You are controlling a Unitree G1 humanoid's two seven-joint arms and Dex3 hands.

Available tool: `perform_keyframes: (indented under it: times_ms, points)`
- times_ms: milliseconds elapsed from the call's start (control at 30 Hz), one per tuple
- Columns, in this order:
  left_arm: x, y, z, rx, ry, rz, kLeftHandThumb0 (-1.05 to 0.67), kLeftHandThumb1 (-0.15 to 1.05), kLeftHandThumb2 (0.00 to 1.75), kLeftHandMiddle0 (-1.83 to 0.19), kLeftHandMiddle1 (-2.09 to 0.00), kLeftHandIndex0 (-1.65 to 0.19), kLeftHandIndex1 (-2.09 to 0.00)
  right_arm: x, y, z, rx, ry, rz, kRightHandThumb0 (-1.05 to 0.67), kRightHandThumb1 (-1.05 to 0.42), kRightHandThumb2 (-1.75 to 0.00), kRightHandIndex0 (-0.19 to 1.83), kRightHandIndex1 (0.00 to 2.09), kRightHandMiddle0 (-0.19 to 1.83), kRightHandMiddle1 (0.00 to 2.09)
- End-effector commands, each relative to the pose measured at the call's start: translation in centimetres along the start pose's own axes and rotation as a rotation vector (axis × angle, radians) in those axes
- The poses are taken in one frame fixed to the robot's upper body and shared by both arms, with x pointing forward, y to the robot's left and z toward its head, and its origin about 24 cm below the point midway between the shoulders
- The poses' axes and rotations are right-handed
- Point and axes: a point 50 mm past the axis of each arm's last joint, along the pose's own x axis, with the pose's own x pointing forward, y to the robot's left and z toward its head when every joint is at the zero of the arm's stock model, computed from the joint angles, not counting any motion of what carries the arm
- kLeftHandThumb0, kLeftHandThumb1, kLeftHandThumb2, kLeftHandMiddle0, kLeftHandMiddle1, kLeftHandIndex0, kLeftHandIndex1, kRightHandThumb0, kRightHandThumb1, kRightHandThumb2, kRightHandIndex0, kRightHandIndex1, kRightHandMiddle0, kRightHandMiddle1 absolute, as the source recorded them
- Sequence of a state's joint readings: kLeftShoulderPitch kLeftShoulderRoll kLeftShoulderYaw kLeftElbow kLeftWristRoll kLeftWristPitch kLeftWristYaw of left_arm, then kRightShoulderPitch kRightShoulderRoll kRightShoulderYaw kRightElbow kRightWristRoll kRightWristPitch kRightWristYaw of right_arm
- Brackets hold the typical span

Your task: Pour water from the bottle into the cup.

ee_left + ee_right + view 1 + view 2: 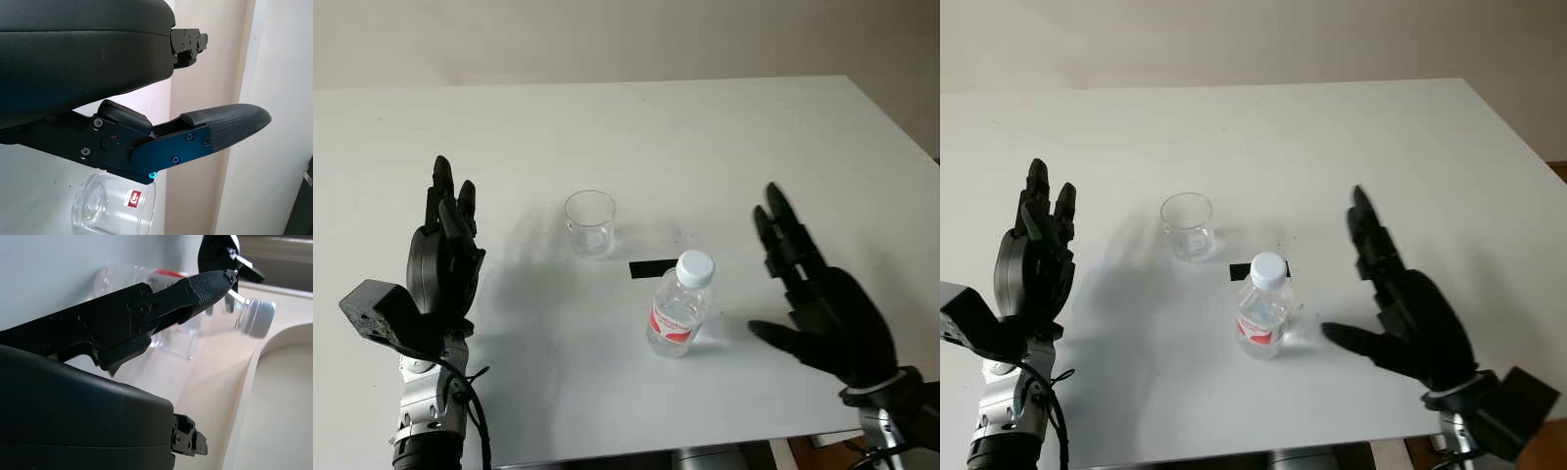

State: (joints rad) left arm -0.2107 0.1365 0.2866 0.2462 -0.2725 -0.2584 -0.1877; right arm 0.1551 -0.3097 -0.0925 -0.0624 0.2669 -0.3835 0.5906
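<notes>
bottle (680, 305) label unreadable, tape (651, 267) half-hidden

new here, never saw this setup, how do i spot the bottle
On the white table, look near the middle, between the two black hands. The bottle stands upright just inside the open right hand, nearer the robot than the empty cup; its white cap and red label set it apart.
</notes>
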Motion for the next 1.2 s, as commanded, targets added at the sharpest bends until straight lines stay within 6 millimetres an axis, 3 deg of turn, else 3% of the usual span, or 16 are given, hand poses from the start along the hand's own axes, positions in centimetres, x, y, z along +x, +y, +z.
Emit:
perform_keyframes:
  times_ms: [0,233,733,1167]
  points:
    - [0.3,0.1,0.4,-0.002,-0.022,-0.004,-0.9,1.05,0.73,0.19,-0.34,0.08,0.0,0.2,0.6,0.1,0.016,-0.035,0.029,-0.86,-0.98,-0.06,-0.19,0.0,-0.19,0.0]
    - [0.3,0.0,0.3,-0.002,-0.024,0.001,-0.91,1.05,0.73,0.19,-0.32,0.08,0.0,1.4,2.0,0.7,-0.015,-0.082,0.065,-0.84,-0.97,-0.05,-0.19,0.0,-0.19,0.0]
    - [0.2,0.0,0.2,-0.001,-0.019,-0.001,-0.91,1.05,0.73,0.19,-0.27,0.11,0.0,3.4,4.0,-1.3,0.002,-0.048,0.076,-0.92,-1.01,-0.06,-0.19,0.0,-0.19,0.0]
    - [0.2,-0.2,0.1,0.001,-0.023,0.002,-0.91,1.05,0.74,0.19,-0.3,0.11,0.0,4.3,5.0,-2.1,0.048,-0.047,0.096,-0.87,-0.98,-0.05,-0.19,0.0,-0.19,0.0]
